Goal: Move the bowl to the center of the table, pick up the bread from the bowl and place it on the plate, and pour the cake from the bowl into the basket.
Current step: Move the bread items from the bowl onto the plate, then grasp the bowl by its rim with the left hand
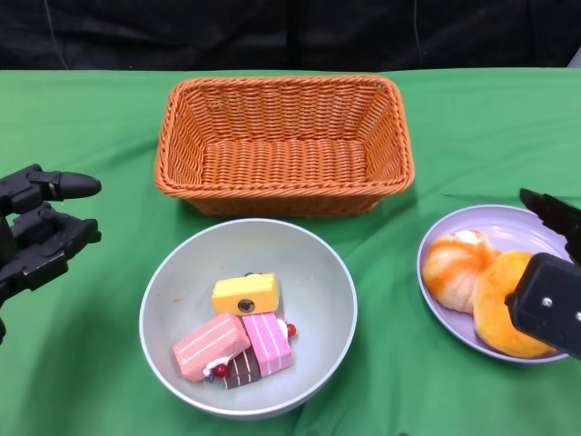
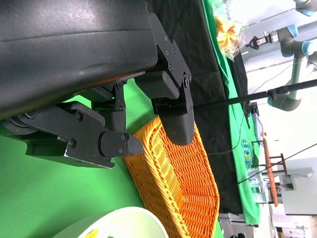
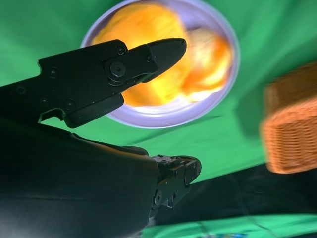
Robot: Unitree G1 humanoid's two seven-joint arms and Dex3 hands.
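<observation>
Bowl: grey bowl (image 1: 248, 318) sits mid-counter, just in front of the basket (image 1: 284, 145); the centering looks done.
Bread: two orange rolls (image 1: 481, 286) lie on the lilac plate (image 1: 454, 227) to my right; I see none in the bowl, so I judge that step finished.
Cake: four pieces (image 1: 238, 336) (yellow, two pink, one brown) bunched toward the bowl's near side.
Left hand: my left hand (image 1: 36, 238) hovers over green counter (image 1: 82, 381) beside the bowl, apart from its rim, fingers spread, holding nothing.
Right hand: my right hand (image 1: 552, 286) is over the plate's far-right edge, fingers apart with nothing between them; the right wrist view shows the rolls below, clear of my fingers.
Step in hand: pouring the cake, as I judge it.
How to do it well: take the bowl's left rim firmly, lift clear of the basket's near wall before tipping, and tilt away from me, slowly, so the pieces slide rather than bounce out.
Risk: smooth rim may slip; tipping early spills cake onto the cloth.
</observation>
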